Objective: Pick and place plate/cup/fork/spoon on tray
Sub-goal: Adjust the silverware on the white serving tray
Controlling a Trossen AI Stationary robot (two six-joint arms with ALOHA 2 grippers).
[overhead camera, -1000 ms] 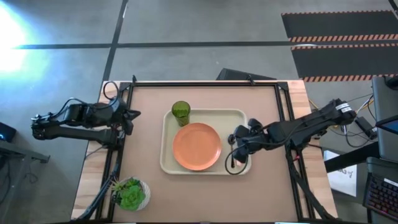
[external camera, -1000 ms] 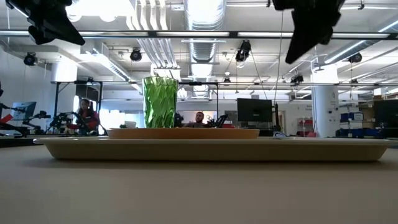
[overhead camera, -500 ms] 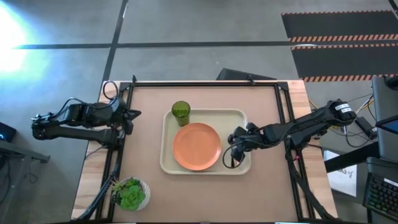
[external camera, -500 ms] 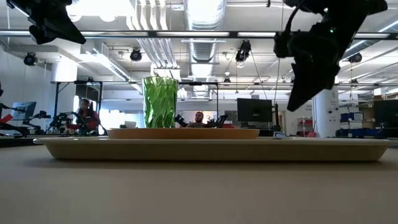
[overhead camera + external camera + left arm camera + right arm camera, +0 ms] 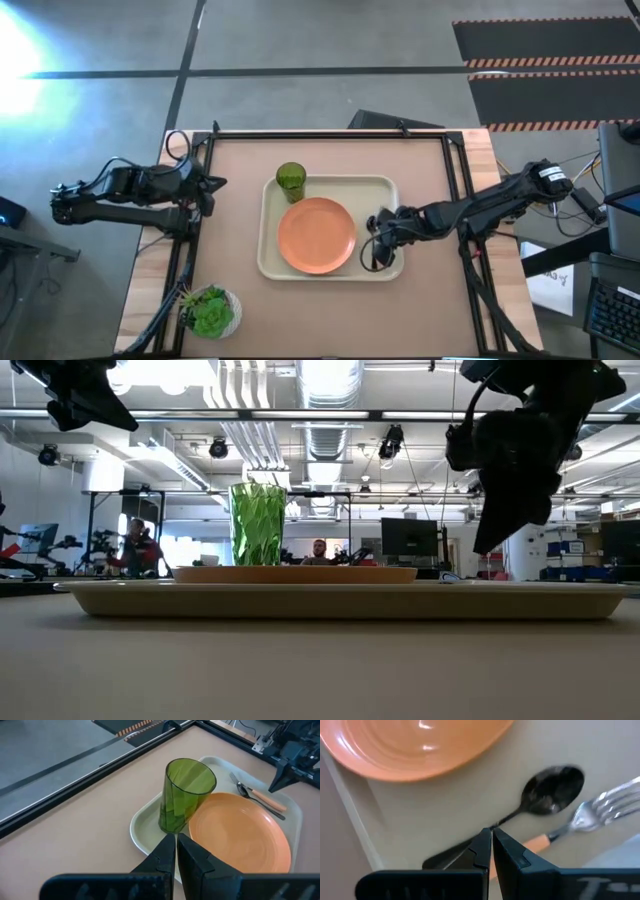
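The cream tray (image 5: 268, 262) lies mid-table. On it rest the orange plate (image 5: 316, 235), the green cup (image 5: 291, 181) upright at its far left corner, and side by side on its right part the dark spoon (image 5: 552, 790) and the pink-handled fork (image 5: 540, 841). My right gripper (image 5: 490, 836) is shut and points down over the spoon's handle. In the low view it (image 5: 487, 545) hangs above the tray's rim. My left gripper (image 5: 217, 183) is shut and waits at the table's left edge, facing the cup (image 5: 186, 795).
A white bowl of green leaves (image 5: 210, 312) stands at the table's near left corner. A black frame (image 5: 330, 133) runs along the far edge and both sides. Bare tabletop (image 5: 330, 310) lies near of the tray.
My right gripper has gone down toward the right part of the tray, still above its rim. The plate, cup and tray have stayed where they were.
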